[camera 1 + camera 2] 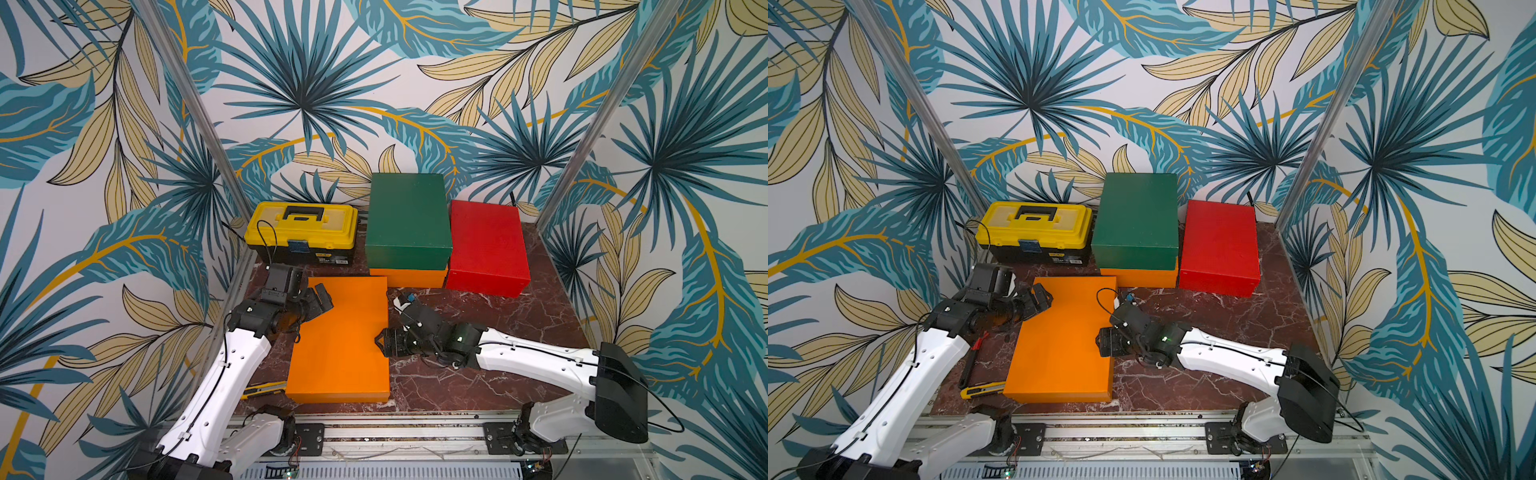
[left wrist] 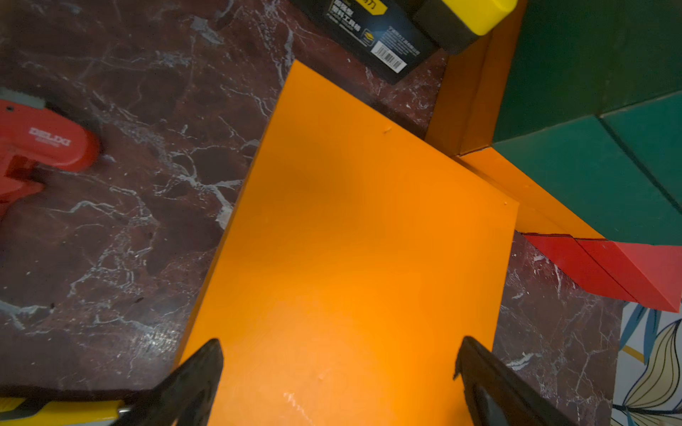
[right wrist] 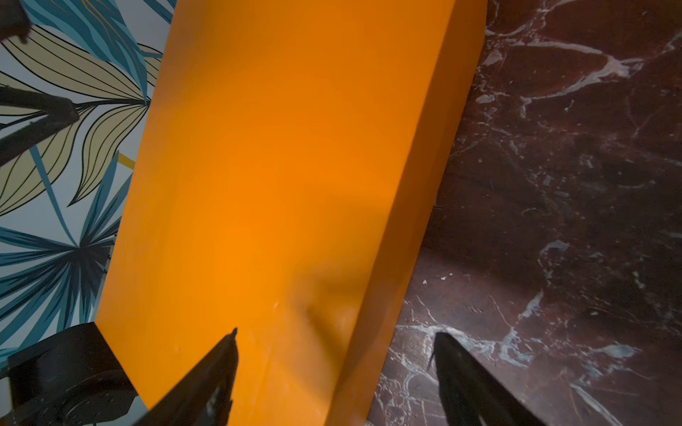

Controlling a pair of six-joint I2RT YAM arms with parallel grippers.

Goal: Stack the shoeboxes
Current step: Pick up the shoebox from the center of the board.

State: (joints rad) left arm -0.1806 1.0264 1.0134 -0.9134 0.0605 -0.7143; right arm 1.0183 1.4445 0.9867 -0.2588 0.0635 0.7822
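Cardboard of the near orange box (image 1: 340, 340) looks light, stiff and smooth; squeeze its long sides between both arms. Left gripper (image 1: 320, 301) and right gripper (image 1: 380, 343) gape, empty.

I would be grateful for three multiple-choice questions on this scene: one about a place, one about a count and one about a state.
1. The green box sits on: A a blue box; B an orange box; C a white box.
2. Orange boxes in view: A one; B two; C four.
3. The left gripper is: A open; B shut; C out of view.

Answers:
1 B, an orange edge shows just beneath the green box in both top views.
2 B, that one plus the front orange box.
3 A, its fingers stand wide apart in the left wrist view.
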